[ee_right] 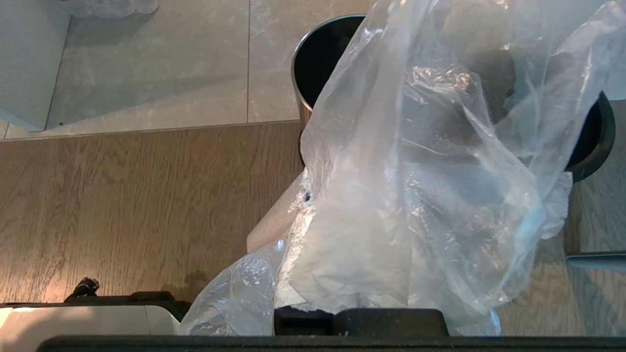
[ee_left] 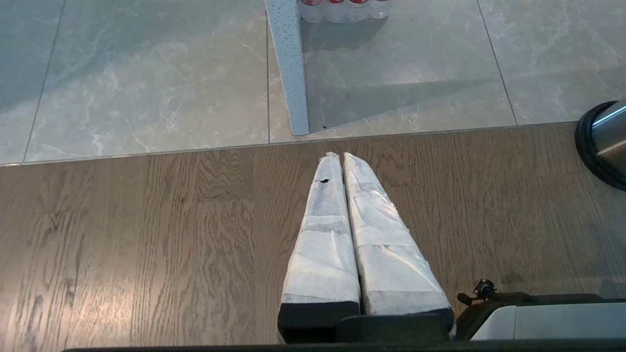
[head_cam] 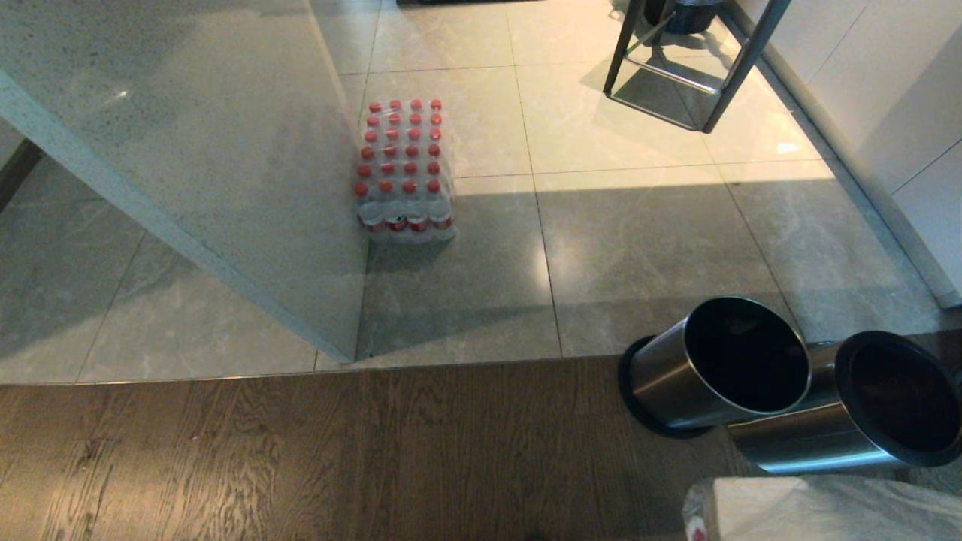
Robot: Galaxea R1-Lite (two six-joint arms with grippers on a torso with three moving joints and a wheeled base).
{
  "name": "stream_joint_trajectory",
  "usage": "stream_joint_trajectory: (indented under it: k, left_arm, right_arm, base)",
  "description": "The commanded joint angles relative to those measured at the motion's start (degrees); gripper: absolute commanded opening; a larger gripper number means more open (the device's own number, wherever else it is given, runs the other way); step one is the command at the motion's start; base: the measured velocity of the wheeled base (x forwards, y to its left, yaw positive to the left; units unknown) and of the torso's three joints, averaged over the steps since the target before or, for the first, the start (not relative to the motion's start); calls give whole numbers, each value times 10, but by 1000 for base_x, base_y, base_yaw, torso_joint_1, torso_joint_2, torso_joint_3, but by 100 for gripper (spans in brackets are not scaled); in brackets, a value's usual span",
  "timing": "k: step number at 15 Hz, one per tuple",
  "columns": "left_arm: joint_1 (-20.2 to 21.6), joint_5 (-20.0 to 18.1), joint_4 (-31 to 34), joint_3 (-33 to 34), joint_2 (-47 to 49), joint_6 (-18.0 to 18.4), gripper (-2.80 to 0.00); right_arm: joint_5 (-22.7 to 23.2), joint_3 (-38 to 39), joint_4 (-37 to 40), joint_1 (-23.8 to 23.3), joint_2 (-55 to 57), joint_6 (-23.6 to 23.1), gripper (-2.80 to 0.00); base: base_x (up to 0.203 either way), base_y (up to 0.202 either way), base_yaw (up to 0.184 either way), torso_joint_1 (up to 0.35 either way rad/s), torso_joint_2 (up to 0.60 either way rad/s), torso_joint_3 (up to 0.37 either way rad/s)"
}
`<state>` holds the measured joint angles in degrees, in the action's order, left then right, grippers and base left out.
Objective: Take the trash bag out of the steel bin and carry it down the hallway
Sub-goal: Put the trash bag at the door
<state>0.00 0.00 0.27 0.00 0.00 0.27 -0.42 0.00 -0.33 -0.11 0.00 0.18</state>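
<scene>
Clear trash bag [ee_right: 415, 195] over right gripper [ee_right: 313, 215]

Left pincer [ee_left: 342, 156], its two white-wrapped fingers [ee_left: 323, 234] pressed together, above wood flooring [ee_left: 146, 234]. Beyond lie grey marbled tiles [ee_left: 146, 73], a speckled panel edge [ee_left: 289, 68], bottle pack [ee_left: 345, 10], and steel bin [ee_left: 609, 139] at the frame edge.

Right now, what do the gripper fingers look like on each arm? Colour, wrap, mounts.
The left gripper has two long tapered fingers wrapped in white, slightly wrinkled tape or cloth, one with a small dark hole near its tip. They seat in black blocks on a black bar. The right gripper mostly hides behind clear plastic: one white-wrapped finger shows, with a black base block below.
</scene>
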Motion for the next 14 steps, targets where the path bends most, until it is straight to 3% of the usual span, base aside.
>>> stream_joint_trajectory:
  k: [1,14]
  left_arm:
    - [0,0,0,0,0,0,-280]
    - [0,0,0,0,0,0,-280]
  right_arm:
    - [0,1,0,1,1,0,-280]
    - [0,1,0,1,1,0,-280]
  base:
    - [0,0,0,0,0,0]
    - [0,0,0,0,0,0]
